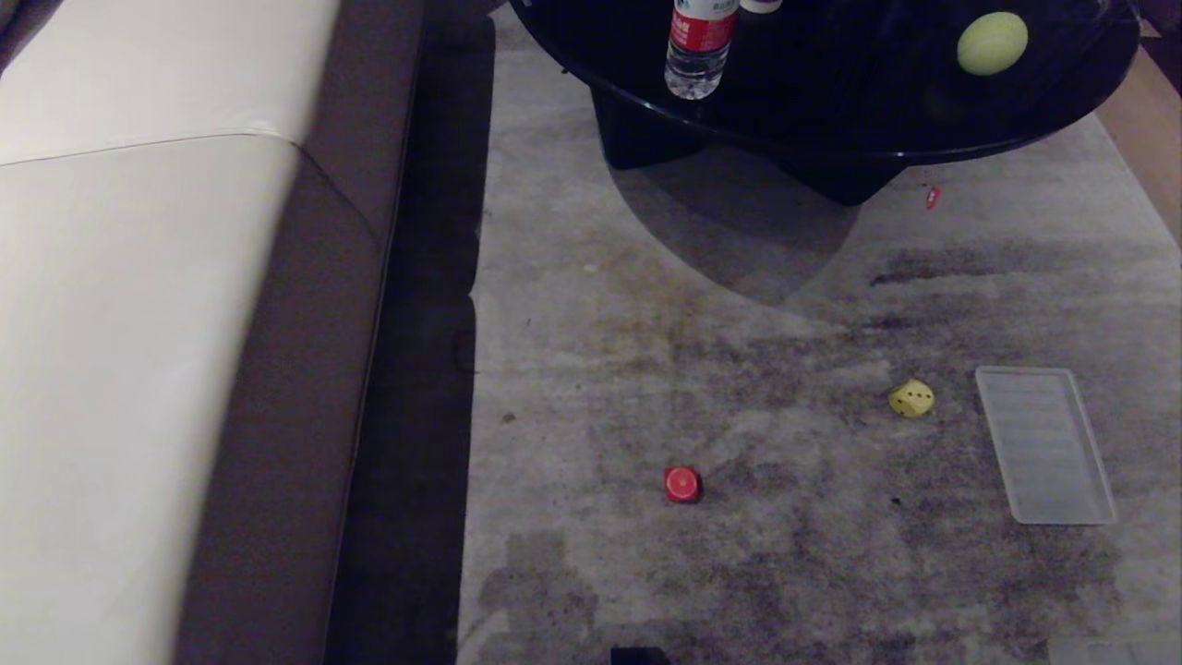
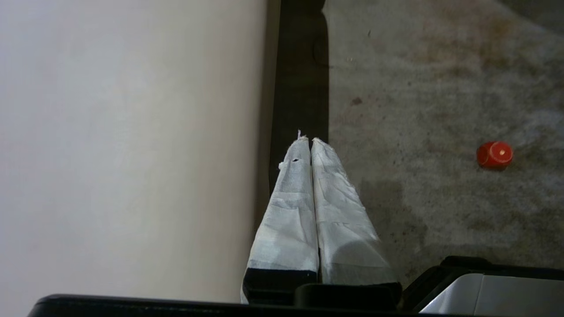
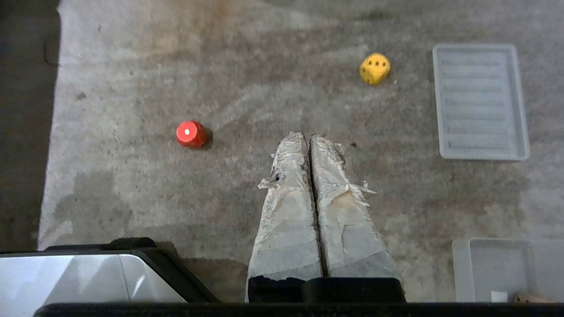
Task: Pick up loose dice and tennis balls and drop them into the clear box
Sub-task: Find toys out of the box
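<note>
Head view: rug (image 1: 739,369) is lying on the floor with a pale sofa (image 1: 138,323) along its left side.
Table: a black table (image 1: 831,102) is standing at the far end, holding a water bottle (image 1: 699,46) and one tennis ball (image 1: 992,42).
Dice: the red die (image 1: 682,484) is sitting near the middle of the rug, and the yellow die (image 1: 911,398) is sitting farther off to the right.
Lid: a flat ribbed lid (image 1: 1043,443) is lying just right of the yellow die, not touching it.
Left wrist view: the left gripper (image 2: 310,141) is hanging over the dark strip between sofa and rug, its wrapped fingers (image 2: 291,211) pressing together with nothing between them.
Red die there: it is sitting on the rug, well apart from the fingers.
Right wrist view: the right gripper (image 3: 308,137) is hanging over the rug, fingers (image 3: 286,207) clenched together and holding nothing.
Dice there: the red die (image 3: 191,134) is on its left and the yellow die (image 3: 375,68) is farther away on its right, beside the lid (image 3: 480,101).
Clear box: the clear box (image 3: 498,268) is sitting on the rug, near and to the right of the right gripper.
</note>
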### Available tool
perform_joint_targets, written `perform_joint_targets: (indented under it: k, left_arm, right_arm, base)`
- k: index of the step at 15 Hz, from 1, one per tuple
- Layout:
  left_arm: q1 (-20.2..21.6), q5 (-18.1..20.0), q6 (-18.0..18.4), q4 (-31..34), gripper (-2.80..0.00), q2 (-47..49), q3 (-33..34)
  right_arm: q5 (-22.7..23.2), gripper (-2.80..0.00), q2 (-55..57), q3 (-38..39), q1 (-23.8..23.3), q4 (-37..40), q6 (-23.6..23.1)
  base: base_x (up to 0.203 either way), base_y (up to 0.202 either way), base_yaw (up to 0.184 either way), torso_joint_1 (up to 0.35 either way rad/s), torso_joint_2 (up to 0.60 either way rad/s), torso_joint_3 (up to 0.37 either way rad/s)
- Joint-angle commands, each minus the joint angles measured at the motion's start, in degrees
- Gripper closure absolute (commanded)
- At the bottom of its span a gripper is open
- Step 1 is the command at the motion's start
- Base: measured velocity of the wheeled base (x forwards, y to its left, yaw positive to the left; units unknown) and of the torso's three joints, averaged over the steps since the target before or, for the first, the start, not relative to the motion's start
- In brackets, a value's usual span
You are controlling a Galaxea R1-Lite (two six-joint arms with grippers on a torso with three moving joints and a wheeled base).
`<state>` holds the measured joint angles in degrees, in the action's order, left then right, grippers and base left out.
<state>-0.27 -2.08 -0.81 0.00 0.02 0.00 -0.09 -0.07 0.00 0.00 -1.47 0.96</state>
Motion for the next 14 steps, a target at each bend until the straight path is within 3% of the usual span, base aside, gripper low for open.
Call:
perform_joint_targets:
  k: [1,7,10,14]
  left_arm:
    - [0.0,0.0,0.2,0.0,0.00,0.1,0.1]
    - [0.0,0.1,0.0,0.0,0.00,0.1,0.1]
    - [0.0,0.0,0.0,0.0,0.00,0.1,0.1]
    - [0.0,0.0,-0.3,0.0,0.00,0.1,0.1]
  right_arm:
    - [0.0,0.00,0.1,0.6,0.0,0.0,0.0]
    - [0.0,0.00,0.1,0.6,0.1,0.0,-0.1]
    - [0.0,0.00,0.1,0.7,0.0,0.0,0.0]
    - [0.0,0.00,0.1,0.6,0.0,0.0,-0.1]
  base:
    - [0.000,0.000,0.000,0.006,0.00,-0.192]
    - [0.000,0.000,0.000,0.002,0.00,-0.039]
    - [-0.135,0.000,-0.002,0.000,0.00,-0.003]
    - [0.000,0.000,0.000,0.000,0.00,0.000]
